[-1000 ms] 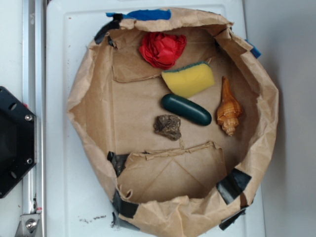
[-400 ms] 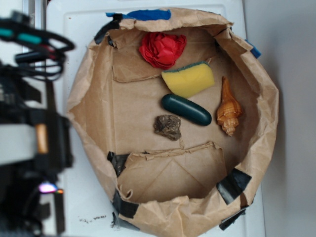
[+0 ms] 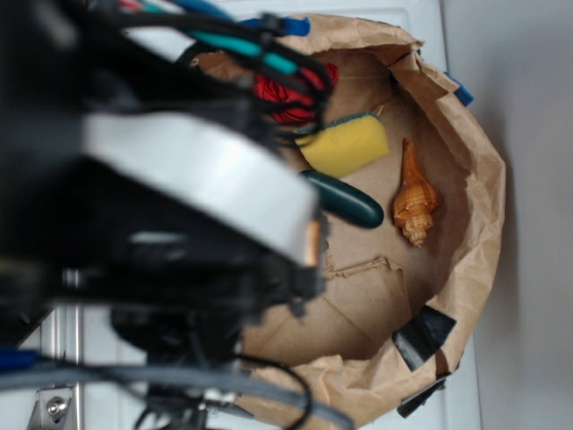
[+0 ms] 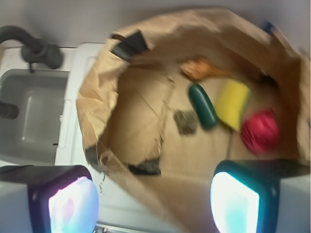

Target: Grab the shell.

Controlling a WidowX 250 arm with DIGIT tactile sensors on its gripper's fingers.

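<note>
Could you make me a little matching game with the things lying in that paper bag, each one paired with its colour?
Things:
1. shell
2. sponge
3. capsule
4. crumpled ball

Colours:
A. dark green
B. red
C. orange-tan
D. yellow

Pairs: 1-C, 2-D, 3-A, 4-B
</note>
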